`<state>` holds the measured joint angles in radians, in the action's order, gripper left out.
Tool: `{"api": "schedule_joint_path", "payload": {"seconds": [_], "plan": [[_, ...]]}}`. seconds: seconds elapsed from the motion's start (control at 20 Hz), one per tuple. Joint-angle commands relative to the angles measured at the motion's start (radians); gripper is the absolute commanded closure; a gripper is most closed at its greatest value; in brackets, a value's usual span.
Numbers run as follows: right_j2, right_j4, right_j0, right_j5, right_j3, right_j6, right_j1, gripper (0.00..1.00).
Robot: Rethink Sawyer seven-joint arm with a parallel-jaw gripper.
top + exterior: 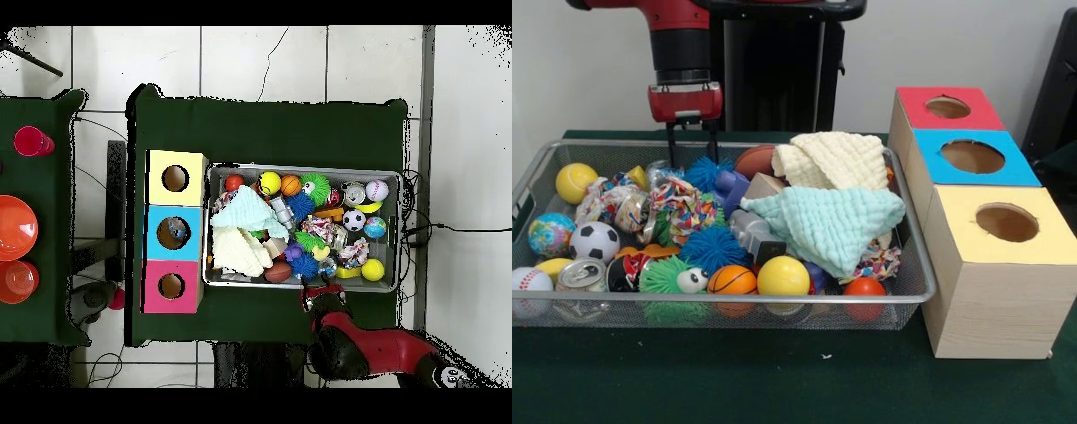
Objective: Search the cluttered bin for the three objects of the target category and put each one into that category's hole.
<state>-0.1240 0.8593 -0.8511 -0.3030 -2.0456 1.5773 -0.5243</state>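
Currently I see my pincer (691, 141) hanging over the far rim of the wire bin (914, 265), two thin fingers a little apart, holding nothing. Which category is the target I cannot tell. The bin's short end runs along the row of three boxes' side; the yellow box (1006, 265), blue box (975, 159) and red box (949, 108) stand just beside it. A mint cloth (830, 225) and a cream cloth (834, 161) cover the end nearest the boxes. Green tabletop (777, 380) lies free in front.
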Motion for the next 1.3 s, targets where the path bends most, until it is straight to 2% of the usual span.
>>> {"api": "schedule_joint_path", "payload": {"seconds": [0.05, 0.15, 0.3, 0.5, 0.7, 0.9, 1.1, 1.2, 1.3], "plan": [[-0.023, 0.082, -0.045, 0.127, 0.138, 0.038, -0.020, 0.00], [-0.019, 0.087, -0.041, 0.120, 0.142, 0.041, -0.019, 0.00], [0.030, 0.085, 0.006, 0.084, 0.163, 0.037, -0.010, 0.00], [0.094, 0.095, 0.079, 0.072, 0.176, 0.009, -0.033, 0.00], [0.131, 0.092, 0.112, 0.040, 0.195, 0.019, -0.023, 0.00], [0.274, 0.000, 0.214, -0.104, 0.248, -0.015, 0.038, 0.00], [0.308, -0.014, 0.237, -0.143, 0.260, -0.002, 0.053, 0.00], [0.387, -0.077, 0.294, -0.211, 0.281, -0.051, 0.080, 0.00], [0.429, -0.121, 0.322, -0.248, 0.291, -0.063, 0.101, 0.00]]}}
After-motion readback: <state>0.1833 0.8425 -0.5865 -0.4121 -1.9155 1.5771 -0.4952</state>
